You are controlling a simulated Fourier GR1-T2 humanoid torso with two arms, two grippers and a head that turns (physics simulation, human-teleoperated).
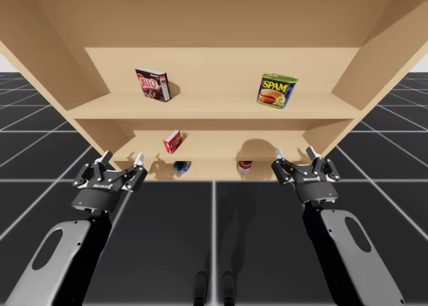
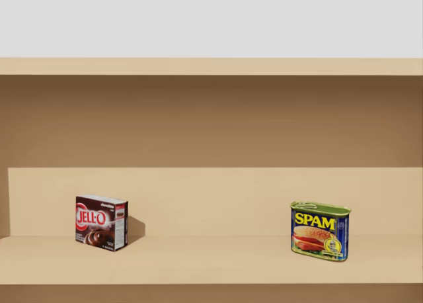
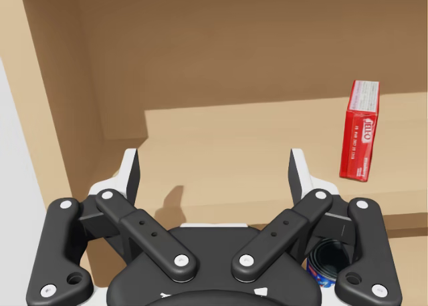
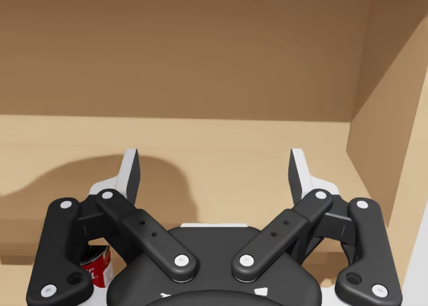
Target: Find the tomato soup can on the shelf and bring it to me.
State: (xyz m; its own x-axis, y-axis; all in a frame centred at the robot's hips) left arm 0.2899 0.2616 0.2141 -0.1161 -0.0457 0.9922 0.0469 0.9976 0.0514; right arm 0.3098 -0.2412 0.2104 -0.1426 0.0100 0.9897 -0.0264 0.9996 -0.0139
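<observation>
My right end effector gapes wide, empty. The red-and-white cylindrical metal soup can sits low beside it. A descending finger could topple it.

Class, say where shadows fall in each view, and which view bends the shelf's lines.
High view: the shelf sides splay outward; a dark shadow lies behind the red can. Head view: the brown box casts shadow rightward. Right wrist view: soft shadow ahead of my right gripper.

Red-and-white can mostly hidden behind right claw linkage; dark blue can likewise behind left claw.
</observation>
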